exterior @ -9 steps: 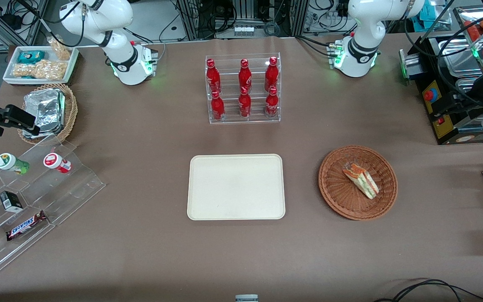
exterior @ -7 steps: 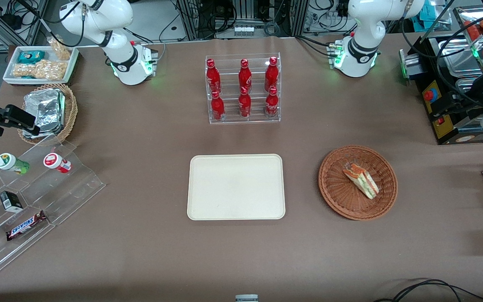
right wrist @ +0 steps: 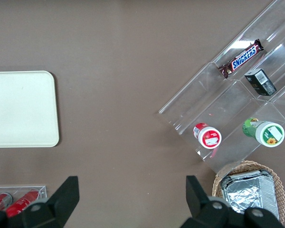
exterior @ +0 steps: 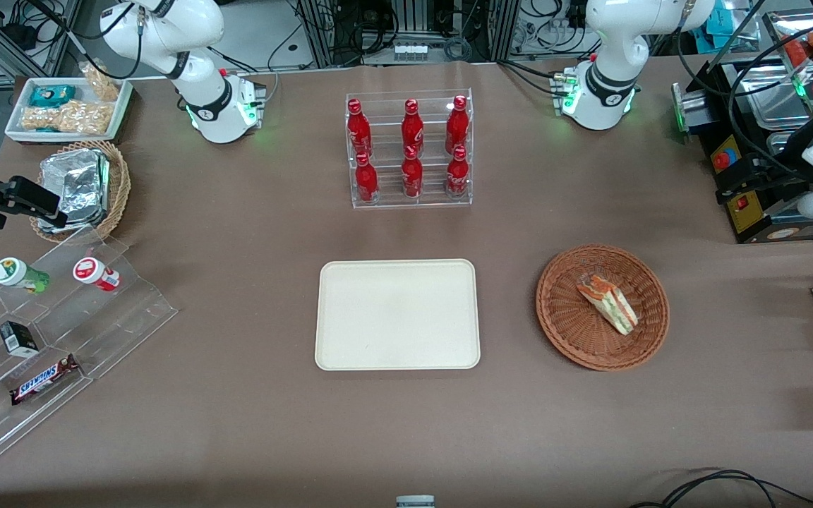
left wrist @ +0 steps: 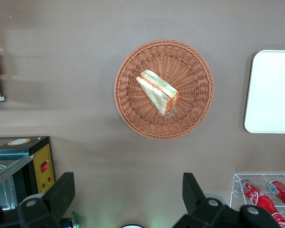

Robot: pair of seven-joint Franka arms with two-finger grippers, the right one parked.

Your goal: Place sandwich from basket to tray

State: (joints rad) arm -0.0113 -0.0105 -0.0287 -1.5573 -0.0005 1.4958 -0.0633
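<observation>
Tabletop: sandwich (left wrist: 157,91) below end effector (left wrist: 128,199).

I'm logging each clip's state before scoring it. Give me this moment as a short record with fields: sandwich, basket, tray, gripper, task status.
sandwich: wrapped wedge sandwich lying in the basket, not gripped
basket: round reddish-brown wicker basket, beside the tray, toward the working arm's end of the table
tray: cream rectangular tray, nothing on it, nearer the front camera than the bottle rack
gripper: left gripper open, high above the table, apart from the basket
task status: sandwich not yet picked up
</observation>
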